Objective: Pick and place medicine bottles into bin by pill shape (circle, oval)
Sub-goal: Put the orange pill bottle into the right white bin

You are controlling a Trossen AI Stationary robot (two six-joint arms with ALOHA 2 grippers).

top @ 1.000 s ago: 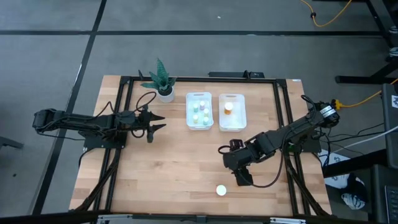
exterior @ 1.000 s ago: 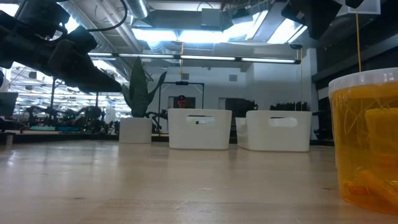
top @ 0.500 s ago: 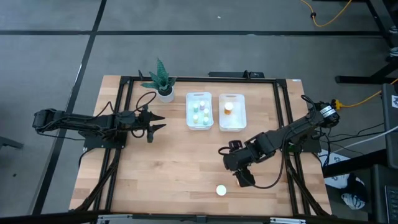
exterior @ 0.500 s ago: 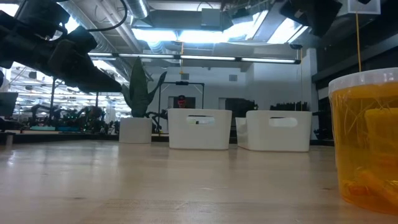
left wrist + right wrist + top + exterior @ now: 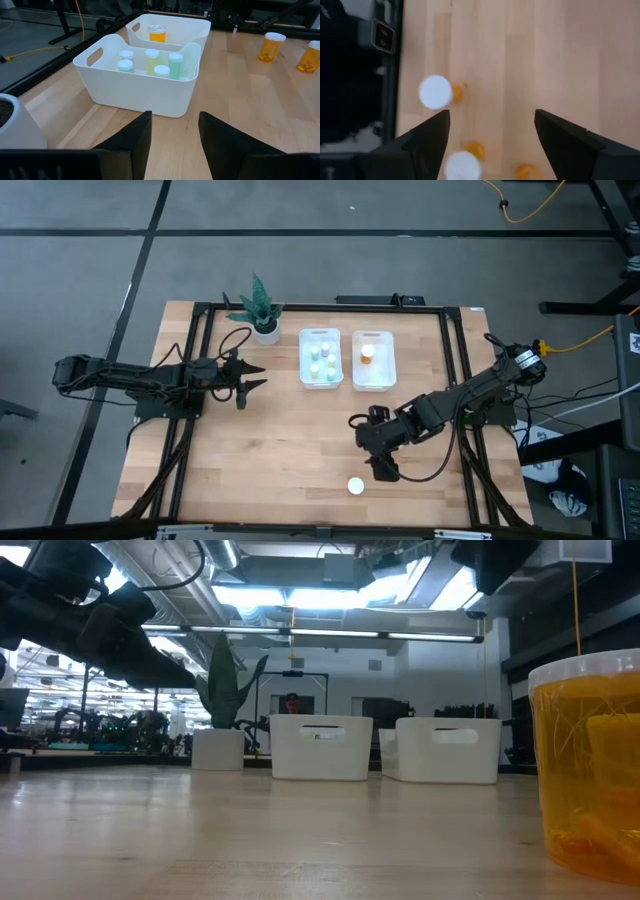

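One white-capped bottle (image 5: 355,486) stands on the table near its front edge. My right gripper (image 5: 384,470) hovers open just to its right. The right wrist view looks down between the open fingers (image 5: 491,115) on two white-capped amber bottles (image 5: 436,92) (image 5: 462,166) that stand below. An amber bottle (image 5: 590,770) fills the right of the low view. The left bin (image 5: 320,358) holds several small pale bottles (image 5: 147,60). The right bin (image 5: 373,358) holds one amber bottle (image 5: 157,33). My left gripper (image 5: 250,377) waits open and empty at the table's left, pointing at the bins.
A green plant in a white pot (image 5: 262,315) stands at the far left of the bins. Two amber bottles (image 5: 272,46) (image 5: 307,56) show upright on the table to the right of the bins in the left wrist view. A black frame (image 5: 200,360) borders the table.
My right gripper has shifted a little toward the table's left, closer to the white-capped bottle near the front edge. It stays open.
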